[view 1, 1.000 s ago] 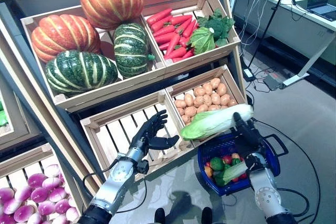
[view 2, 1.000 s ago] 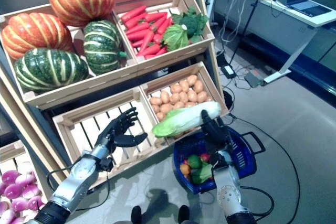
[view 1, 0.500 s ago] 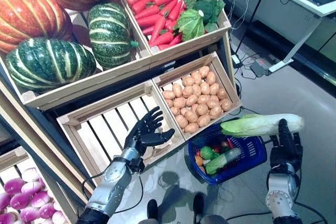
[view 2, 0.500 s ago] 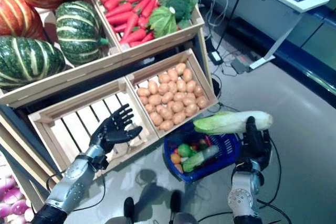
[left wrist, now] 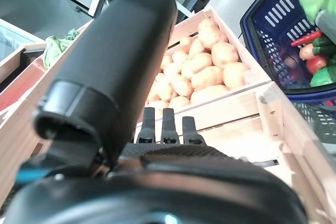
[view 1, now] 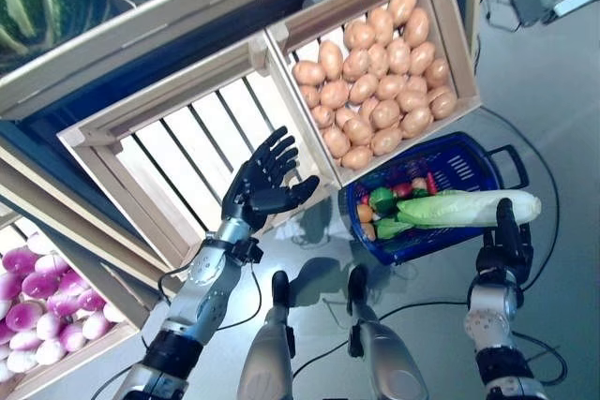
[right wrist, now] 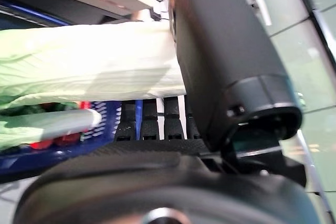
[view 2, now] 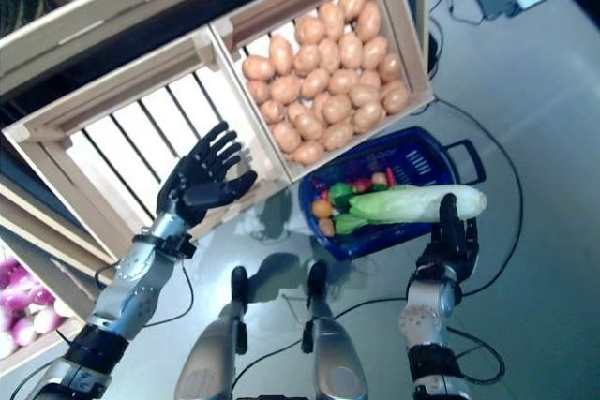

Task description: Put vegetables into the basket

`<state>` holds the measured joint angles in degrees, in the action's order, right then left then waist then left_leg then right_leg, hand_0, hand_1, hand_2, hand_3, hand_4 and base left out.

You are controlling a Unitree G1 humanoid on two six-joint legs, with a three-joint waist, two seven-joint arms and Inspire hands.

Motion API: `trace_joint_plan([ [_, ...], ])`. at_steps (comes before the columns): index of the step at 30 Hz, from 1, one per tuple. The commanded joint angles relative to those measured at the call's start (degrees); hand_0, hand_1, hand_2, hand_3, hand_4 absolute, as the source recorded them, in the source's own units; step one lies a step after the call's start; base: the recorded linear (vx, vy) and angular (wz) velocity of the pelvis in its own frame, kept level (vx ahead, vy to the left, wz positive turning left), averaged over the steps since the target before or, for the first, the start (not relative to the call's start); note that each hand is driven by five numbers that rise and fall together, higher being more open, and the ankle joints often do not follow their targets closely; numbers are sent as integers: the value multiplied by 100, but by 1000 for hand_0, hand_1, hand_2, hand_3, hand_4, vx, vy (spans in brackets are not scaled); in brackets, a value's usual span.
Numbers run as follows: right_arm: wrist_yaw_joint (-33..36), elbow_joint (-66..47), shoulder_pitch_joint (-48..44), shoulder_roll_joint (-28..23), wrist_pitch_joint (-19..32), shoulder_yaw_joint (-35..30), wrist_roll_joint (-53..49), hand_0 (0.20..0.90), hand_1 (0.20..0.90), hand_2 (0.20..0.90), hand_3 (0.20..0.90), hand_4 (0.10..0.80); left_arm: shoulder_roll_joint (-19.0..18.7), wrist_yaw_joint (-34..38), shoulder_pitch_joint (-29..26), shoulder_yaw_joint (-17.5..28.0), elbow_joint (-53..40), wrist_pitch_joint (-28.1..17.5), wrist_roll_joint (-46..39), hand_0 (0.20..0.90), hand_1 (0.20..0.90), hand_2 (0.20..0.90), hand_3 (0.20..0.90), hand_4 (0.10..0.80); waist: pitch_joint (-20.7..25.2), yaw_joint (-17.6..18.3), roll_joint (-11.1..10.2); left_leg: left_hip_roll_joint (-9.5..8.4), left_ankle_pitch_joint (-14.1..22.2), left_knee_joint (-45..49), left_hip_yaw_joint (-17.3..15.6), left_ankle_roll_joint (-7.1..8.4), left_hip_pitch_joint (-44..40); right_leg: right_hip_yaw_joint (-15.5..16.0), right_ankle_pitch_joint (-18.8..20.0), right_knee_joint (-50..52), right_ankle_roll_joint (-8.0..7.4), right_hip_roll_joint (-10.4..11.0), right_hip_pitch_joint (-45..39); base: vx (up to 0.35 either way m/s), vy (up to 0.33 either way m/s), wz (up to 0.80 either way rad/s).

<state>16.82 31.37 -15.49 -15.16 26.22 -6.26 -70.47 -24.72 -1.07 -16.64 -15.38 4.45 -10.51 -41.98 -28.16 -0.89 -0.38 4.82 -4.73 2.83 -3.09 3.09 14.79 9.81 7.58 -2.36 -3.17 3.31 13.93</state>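
The cabbage is long, pale green at its leafy end and white at the stalk. It lies level over the blue basket on the floor, above the vegetables already inside. The right hand grips its white end, fingers and thumb curled round it. The left hand hovers at the front edge of the bare crate, fingers spread, holding nothing.

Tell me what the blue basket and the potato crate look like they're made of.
The blue basket looks like glossy moulded plastic, judging by its slotted walls and black handle. The potato crate appears to be pale unfinished wood: slatted boards with visible grain and matte surfaces.
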Motion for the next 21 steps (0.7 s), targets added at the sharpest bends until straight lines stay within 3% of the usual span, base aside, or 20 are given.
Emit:
trace_joint_plan([
  [1,-197,-274,-628,-650,865,-79,-30,300,300,300,300,400,129,-238,-701,76,-714,-1120,-79,900,900,900,900,800,-3,-131,10,-323,312,852,488,95,801,28,-654,1270,-68,234,390,-165,-8,16],
  [8,25,120,-1486,-920,851,40,254,300,300,300,300,400,64,-260,-1247,113,-931,-1558,-79,900,900,900,900,800,-164,-177,127,-502,414,1380,478,25,1763,-7,-741,1979,-126,393,1506,-115,6,6],
  [16,691,856,-2398,-1542,668,-34,486,300,300,300,300,400,-108,-152,-1721,148,-844,-1676,-159,900,900,900,900,800,-164,-310,225,-541,541,2178,549,-38,2902,-143,-969,3057,-142,630,2827,-60,-31,11],
  [21,1767,1158,-2617,-1754,492,-40,1033,300,300,300,300,400,-190,-311,-1766,179,-923,-1717,-306,900,900,900,900,800,-164,-329,289,-546,632,2601,569,-87,3434,-234,-1027,3566,-92,615,3440,-12,-37,5],
])
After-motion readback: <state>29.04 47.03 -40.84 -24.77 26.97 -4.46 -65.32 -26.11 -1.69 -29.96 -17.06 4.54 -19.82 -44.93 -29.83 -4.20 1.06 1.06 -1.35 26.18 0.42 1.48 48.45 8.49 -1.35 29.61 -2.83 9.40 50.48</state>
